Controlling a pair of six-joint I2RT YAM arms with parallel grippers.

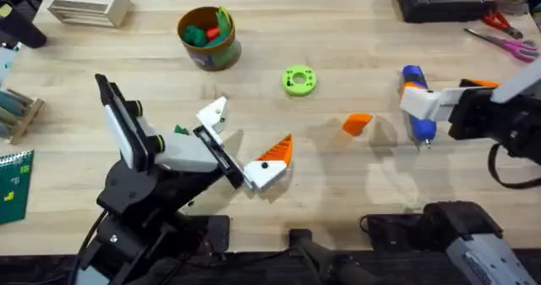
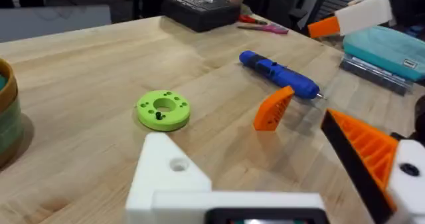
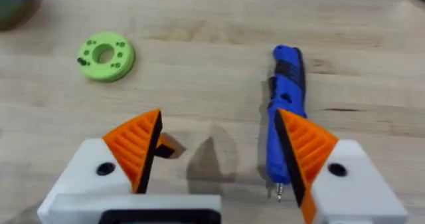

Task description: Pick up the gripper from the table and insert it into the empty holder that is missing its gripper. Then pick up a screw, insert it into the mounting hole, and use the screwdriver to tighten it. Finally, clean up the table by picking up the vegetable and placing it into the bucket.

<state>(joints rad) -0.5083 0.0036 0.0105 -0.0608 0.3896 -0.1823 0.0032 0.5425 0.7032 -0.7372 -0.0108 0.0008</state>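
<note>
Nearest the bases, the left gripper (image 1: 241, 154) hangs low over the wood with its fingers spread wide and nothing between them: one finger is the holder (image 1: 213, 114), a bare white mount with a pointed end, the other carries an orange tip (image 1: 275, 150). A little beyond and to the right, the loose orange gripper (image 1: 357, 123) lies on the table (image 1: 338, 31), its ribbed wedge standing up on its broad end with the narrow end toward the far side. Just right of it, the right gripper (image 3: 216, 151) hovers, fingers open and empty, with the blue screwdriver (image 3: 284, 111) lying beside one pad, shaft toward the arm and handle pointing away. Farther out sits the lime green disc (image 1: 298, 80), and beyond that the bucket (image 1: 208, 40).
</note>
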